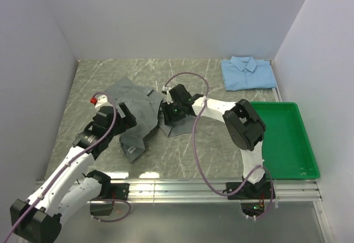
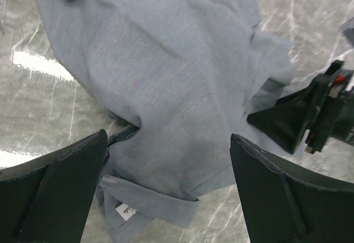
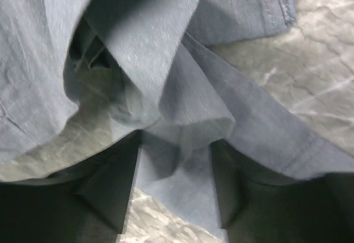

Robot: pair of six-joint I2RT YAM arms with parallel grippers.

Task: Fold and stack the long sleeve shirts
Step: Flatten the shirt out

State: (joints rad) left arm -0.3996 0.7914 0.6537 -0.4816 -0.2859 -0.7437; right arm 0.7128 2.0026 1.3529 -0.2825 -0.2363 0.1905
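Note:
A crumpled grey long sleeve shirt lies left of the table's middle. My left gripper hovers over its near left part, open wide, its fingers straddling the hem and a white label without touching the cloth. My right gripper is at the shirt's right edge, its black fingers showing in the left wrist view. Its jaws stand partly apart with a fold of grey cloth between them. A folded light blue shirt rests at the far right corner.
A green plastic tray sits at the right, beside the right arm's base. White walls enclose the marble tabletop on the left, back and right. A metal rail runs along the near edge.

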